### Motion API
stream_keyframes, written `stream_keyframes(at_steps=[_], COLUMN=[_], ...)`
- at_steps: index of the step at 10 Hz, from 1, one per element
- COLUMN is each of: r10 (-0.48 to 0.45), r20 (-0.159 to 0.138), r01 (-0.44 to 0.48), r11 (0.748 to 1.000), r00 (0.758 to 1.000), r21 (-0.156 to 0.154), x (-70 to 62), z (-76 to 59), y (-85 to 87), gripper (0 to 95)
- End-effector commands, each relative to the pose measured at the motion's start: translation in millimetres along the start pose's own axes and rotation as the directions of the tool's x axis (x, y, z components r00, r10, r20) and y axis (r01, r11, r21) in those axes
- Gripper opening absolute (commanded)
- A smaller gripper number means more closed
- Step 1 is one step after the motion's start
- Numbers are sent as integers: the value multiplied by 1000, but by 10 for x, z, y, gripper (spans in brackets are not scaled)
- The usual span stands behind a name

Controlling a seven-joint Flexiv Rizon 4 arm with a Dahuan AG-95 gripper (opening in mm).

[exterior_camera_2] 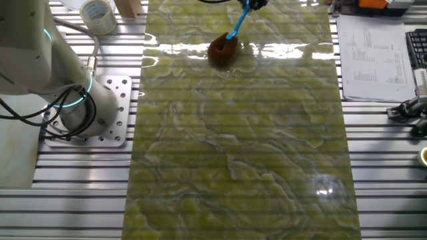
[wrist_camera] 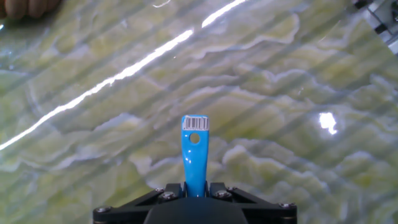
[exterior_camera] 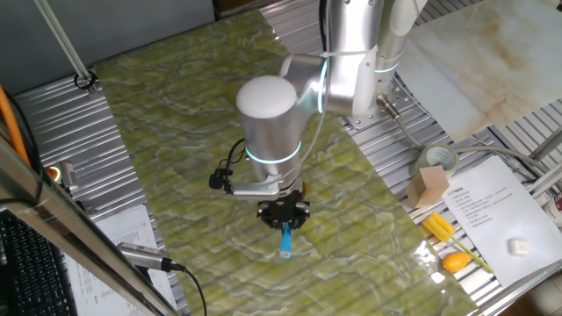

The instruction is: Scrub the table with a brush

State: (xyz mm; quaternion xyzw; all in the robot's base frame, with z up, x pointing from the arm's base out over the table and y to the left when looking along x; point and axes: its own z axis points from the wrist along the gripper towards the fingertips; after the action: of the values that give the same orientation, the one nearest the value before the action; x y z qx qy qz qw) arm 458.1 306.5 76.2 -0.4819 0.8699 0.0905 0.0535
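My gripper [exterior_camera: 283, 213] is shut on the brush's thin light-blue handle [exterior_camera: 286, 239] near one end of the yellow-green marbled table [exterior_camera: 193, 114]. In the other fixed view the gripper [exterior_camera_2: 250, 3] is at the top edge. The handle [exterior_camera_2: 237, 23] slants down from it to a reddish-brown tuft [exterior_camera_2: 222, 51] that sits on the table [exterior_camera_2: 240, 153]. In the hand view the jaws of the gripper [wrist_camera: 194, 190] clamp the handle [wrist_camera: 194, 155]. Its barcoded tip points away over the table [wrist_camera: 280, 93], and the bristles do not show there.
A tape roll [exterior_camera: 436, 158], a wooden block [exterior_camera: 428, 186], a yellow tool [exterior_camera: 443, 230] and printed sheets [exterior_camera: 492, 211] lie on the ribbed metal frame beside the table. The arm's base [exterior_camera_2: 93, 107] stands on the frame at the side. A keyboard [exterior_camera: 26, 263] is at the near left.
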Motion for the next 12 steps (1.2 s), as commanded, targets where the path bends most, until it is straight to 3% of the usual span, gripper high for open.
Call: stream_keyframes(at_steps=[1,6,8,12], r10=[24,57,58,55], r20=[7,12,11,6], r01=[-24,-57,-58,-55], r11=[1000,998,998,998], r00=[1000,998,998,998], r21=[-3,-2,-3,-3], x=[-48,-478,-565,-318], z=[8,-44,-64,4], y=[-35,-350,-394,-245], gripper=[0,0,0,0])
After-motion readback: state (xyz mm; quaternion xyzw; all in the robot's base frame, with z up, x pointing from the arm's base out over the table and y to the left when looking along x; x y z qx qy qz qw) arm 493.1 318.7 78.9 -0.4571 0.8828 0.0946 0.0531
